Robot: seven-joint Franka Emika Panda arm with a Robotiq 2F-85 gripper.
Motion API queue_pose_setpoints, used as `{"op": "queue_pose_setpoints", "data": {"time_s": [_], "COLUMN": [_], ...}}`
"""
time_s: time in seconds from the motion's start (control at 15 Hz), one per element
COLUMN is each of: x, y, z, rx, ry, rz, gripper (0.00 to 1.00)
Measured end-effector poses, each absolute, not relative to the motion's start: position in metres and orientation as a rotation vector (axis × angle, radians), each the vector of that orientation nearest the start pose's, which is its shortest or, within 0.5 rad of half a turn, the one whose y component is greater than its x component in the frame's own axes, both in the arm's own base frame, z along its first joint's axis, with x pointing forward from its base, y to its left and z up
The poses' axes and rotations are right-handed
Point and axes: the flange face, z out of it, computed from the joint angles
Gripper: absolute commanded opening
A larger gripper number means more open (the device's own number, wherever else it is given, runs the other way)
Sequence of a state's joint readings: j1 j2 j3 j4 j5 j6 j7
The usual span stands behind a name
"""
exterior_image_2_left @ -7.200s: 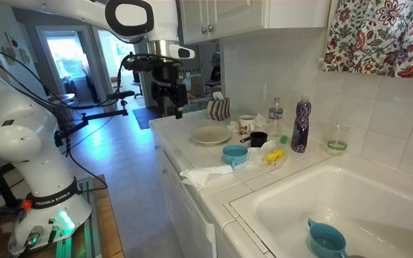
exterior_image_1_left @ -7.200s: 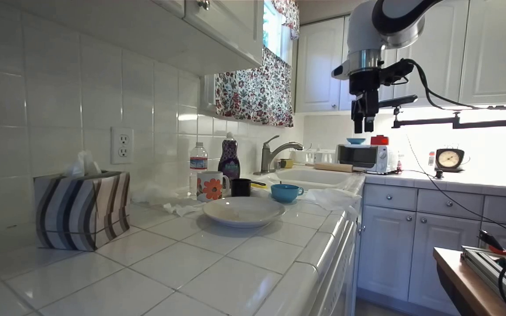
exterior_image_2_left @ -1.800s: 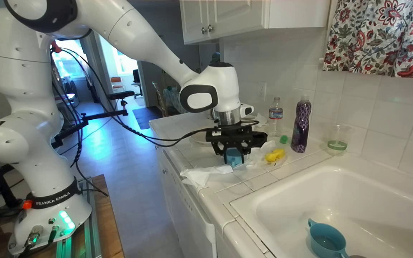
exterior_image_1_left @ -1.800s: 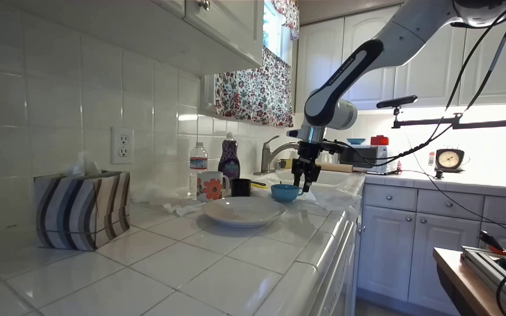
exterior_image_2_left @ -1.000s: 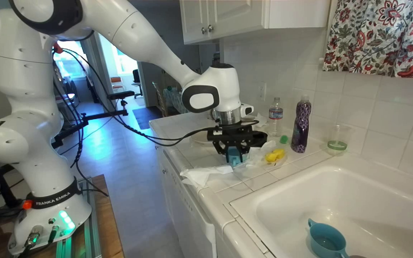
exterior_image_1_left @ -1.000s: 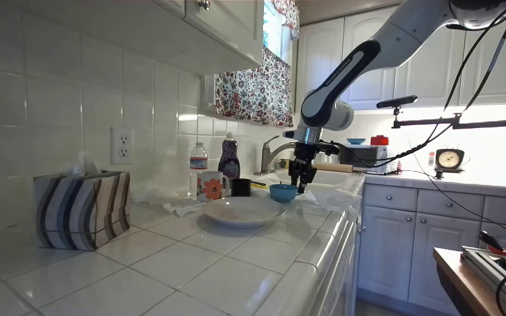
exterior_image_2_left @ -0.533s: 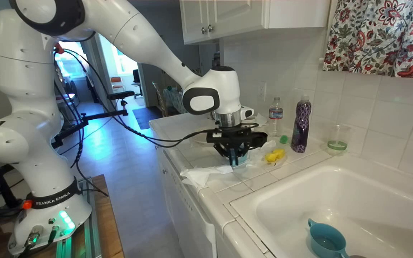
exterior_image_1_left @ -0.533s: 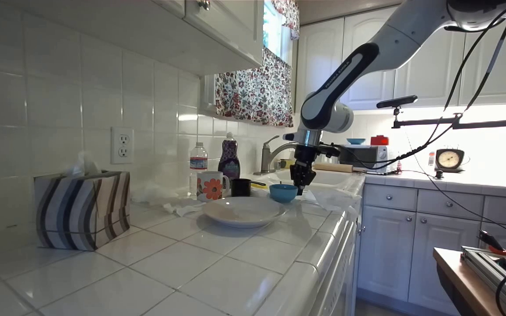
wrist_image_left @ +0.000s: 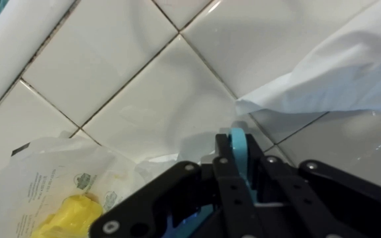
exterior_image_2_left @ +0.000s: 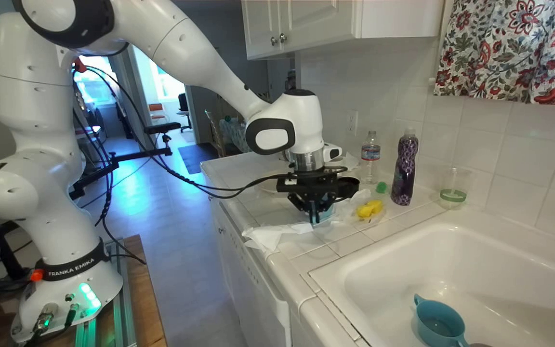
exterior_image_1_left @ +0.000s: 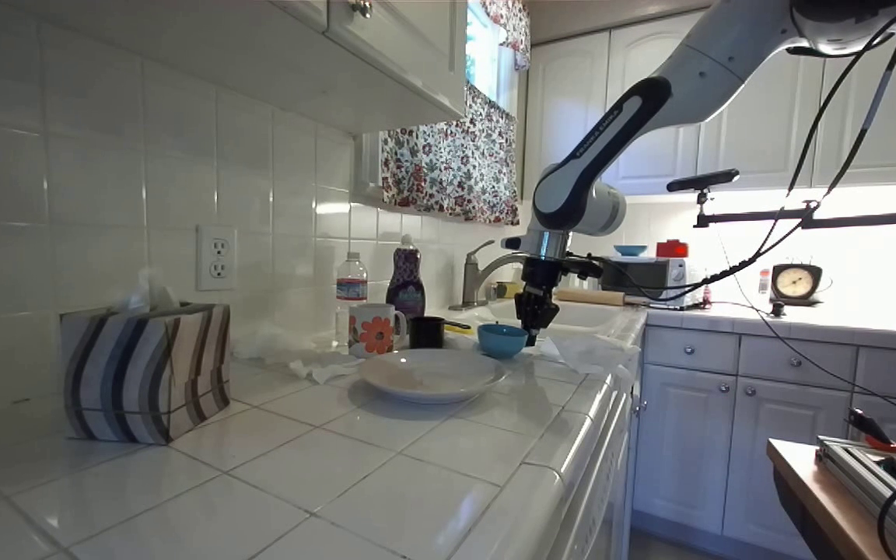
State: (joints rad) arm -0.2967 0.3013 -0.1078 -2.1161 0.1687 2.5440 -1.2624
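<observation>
A blue cup (exterior_image_1_left: 501, 342) stands upright on the white tiled counter, beyond the plate. My gripper (exterior_image_1_left: 531, 339) points down at its side in both exterior views. In the wrist view, the cup's handle (wrist_image_left: 239, 147) is pinched between the two black fingers (wrist_image_left: 223, 145). Most of the cup body lies behind the gripper there, with only bits of teal showing between the linkages. In an exterior view the gripper (exterior_image_2_left: 314, 219) covers most of the cup too.
Near the cup are a plate (exterior_image_1_left: 432, 381), a flowered mug (exterior_image_1_left: 375, 333), a black cup (exterior_image_1_left: 426, 333) and crumpled paper (exterior_image_2_left: 277, 235). Yellow pieces (exterior_image_2_left: 370, 208) lie on a wrapper. A bottle (exterior_image_2_left: 405, 168) stands behind. The sink (exterior_image_2_left: 383, 255) holds another blue cup (exterior_image_2_left: 439, 320).
The arm has come down from high above the counter to the blue cup. Over the last second the fingers have closed together on its handle. The cup has shifted slightly.
</observation>
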Motion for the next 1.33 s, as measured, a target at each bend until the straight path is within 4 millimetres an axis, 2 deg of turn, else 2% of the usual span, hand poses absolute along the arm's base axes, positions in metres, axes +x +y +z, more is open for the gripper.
{"op": "queue_pose_setpoints", "data": {"time_s": [0.4,1.33], "x": [0.5411,0.5448], "y": [-0.2371,-0.2335], "z": [0.2853,0.2921], "rx": [-2.994,-2.962], "ry": [-1.155,-1.168], "rz": [-0.189,-0.131], "gripper": [0.03,0.03]}}
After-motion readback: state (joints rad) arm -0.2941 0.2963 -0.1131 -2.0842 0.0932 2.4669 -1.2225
